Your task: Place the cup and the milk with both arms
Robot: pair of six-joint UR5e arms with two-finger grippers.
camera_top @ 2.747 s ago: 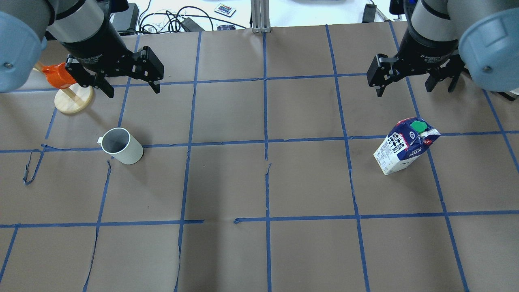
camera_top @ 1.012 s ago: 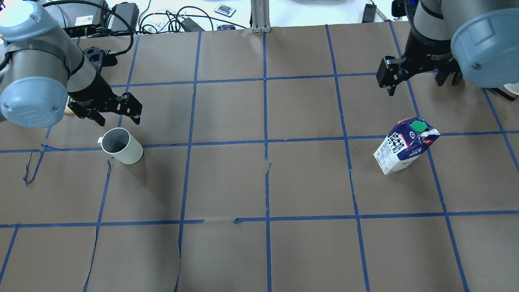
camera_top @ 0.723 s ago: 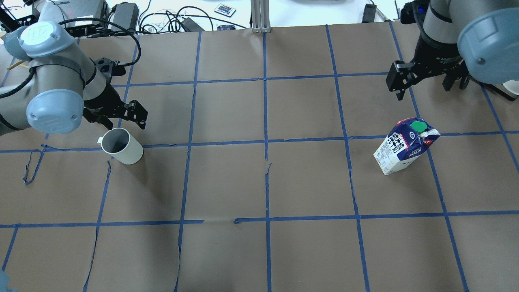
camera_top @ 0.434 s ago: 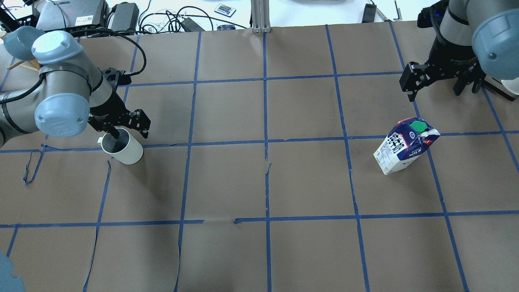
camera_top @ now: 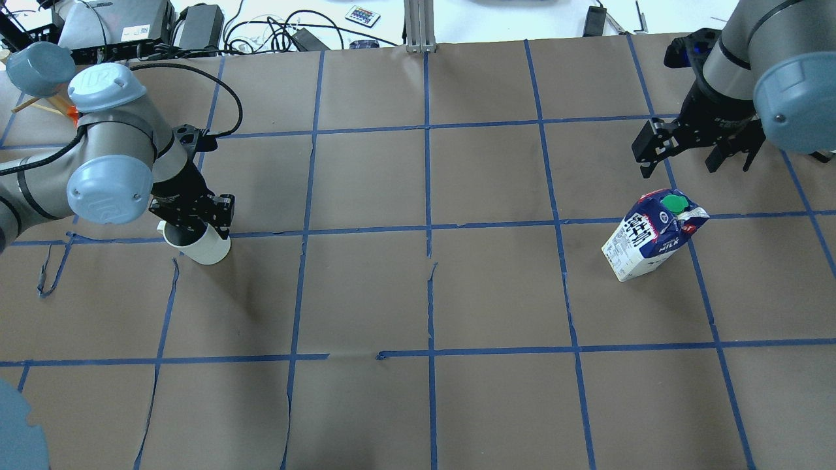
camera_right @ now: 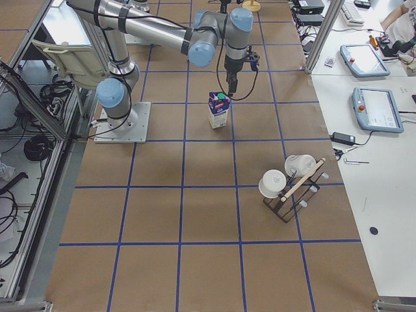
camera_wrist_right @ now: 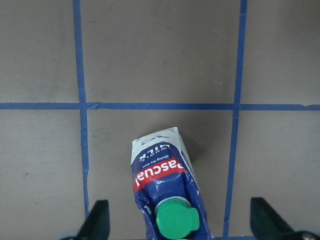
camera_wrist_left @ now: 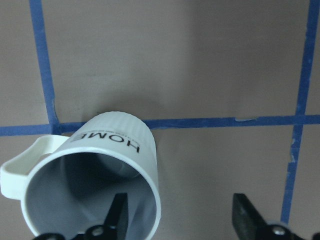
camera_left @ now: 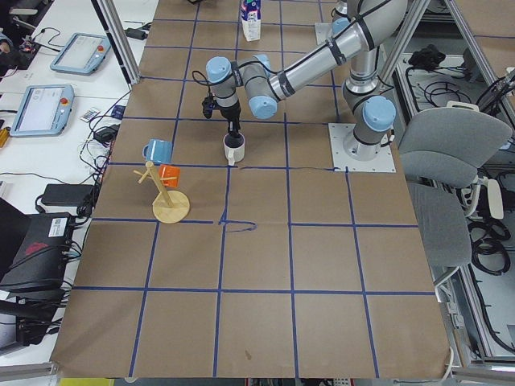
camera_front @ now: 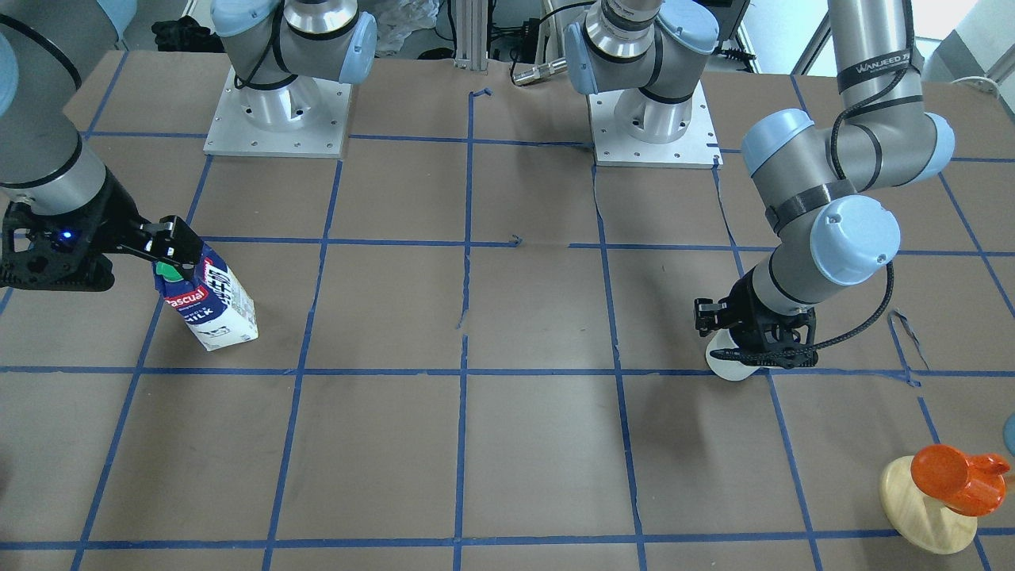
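Note:
The white cup (camera_top: 206,247) stands upright at the table's left, with "HOME" on its side in the left wrist view (camera_wrist_left: 117,145). My left gripper (camera_top: 194,228) is closing, low over it. One finger (camera_wrist_left: 117,216) is inside the rim and the other (camera_wrist_left: 245,217) outside, straddling the wall opposite the handle. The milk (camera_top: 646,245), a blue and white carton with a green cap (camera_wrist_right: 175,220), stands at the right. My right gripper (camera_top: 682,160) is open, above the carton and slightly beyond it, and holds nothing. Its fingers (camera_wrist_right: 97,217) are spread wide on both sides of the carton's top.
A wooden stand (camera_front: 924,507) with an orange cup (camera_front: 947,468) is at the far left corner. A rack with white cups (camera_right: 286,185) stands on the table, towards its right end. Cables and boxes (camera_top: 261,26) lie past the far edge. Blue tape lines grid the brown table (camera_top: 424,294).
My left gripper came down from beside the orange cup to the white cup and put one finger inside it. My right gripper moved right, then down towards the milk. The right one stayed open; the left one is closing.

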